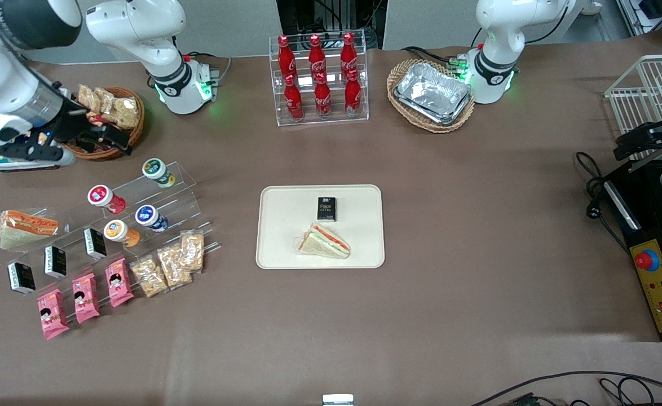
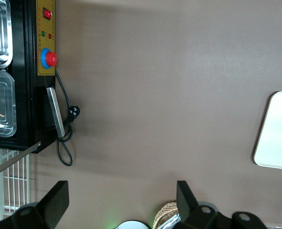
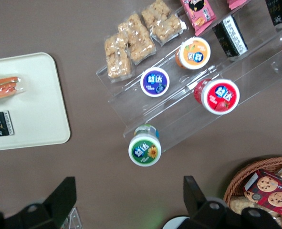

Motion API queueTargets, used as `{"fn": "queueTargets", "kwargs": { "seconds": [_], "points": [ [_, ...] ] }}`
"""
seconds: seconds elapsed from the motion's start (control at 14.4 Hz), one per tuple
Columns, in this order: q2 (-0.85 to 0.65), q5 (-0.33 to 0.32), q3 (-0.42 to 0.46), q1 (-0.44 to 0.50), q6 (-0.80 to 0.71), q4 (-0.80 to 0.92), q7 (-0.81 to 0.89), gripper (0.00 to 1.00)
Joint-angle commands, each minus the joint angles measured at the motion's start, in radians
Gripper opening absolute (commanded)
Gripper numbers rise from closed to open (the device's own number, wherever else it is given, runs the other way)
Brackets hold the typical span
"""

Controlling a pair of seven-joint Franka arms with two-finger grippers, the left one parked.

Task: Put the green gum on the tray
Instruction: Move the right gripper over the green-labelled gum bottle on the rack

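Note:
The green gum (image 1: 158,172) is a small bottle with a green-and-white lid, lying on the top step of a clear acrylic stand (image 1: 187,194). It also shows in the right wrist view as the green gum (image 3: 144,149). The cream tray (image 1: 286,225) lies mid-table and holds a wrapped sandwich (image 1: 324,241) and a black box (image 1: 326,208). A bare part of the tray (image 3: 31,95) shows from the wrist. My gripper (image 1: 69,148) hangs open above the table, farther from the front camera than the gum, near a wicker snack basket. Nothing is between the fingers of the gripper (image 3: 129,200).
Red-lidded (image 1: 101,196), blue-lidded (image 1: 148,216) and orange-lidded (image 1: 118,230) bottles share the stand with black boxes, pink packets and snack bars. The wicker snack basket (image 1: 118,110) sits by the gripper. A cola bottle rack (image 1: 318,79) and a basket of foil trays (image 1: 431,93) stand farther back.

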Motion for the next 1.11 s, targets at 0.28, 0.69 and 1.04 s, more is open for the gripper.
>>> {"fn": "queueTargets", "kwargs": {
  "seconds": [0.28,0.69,1.04],
  "points": [
    [-0.075,-0.021,-0.001,0.005,0.133,-0.183,-0.016,1.0],
    [-0.092,-0.036,-0.004,0.004,0.27,-0.308,-0.054,1.0],
    [-0.088,-0.036,-0.004,0.005,0.393,-0.401,-0.057,1.0]
  ]
}}
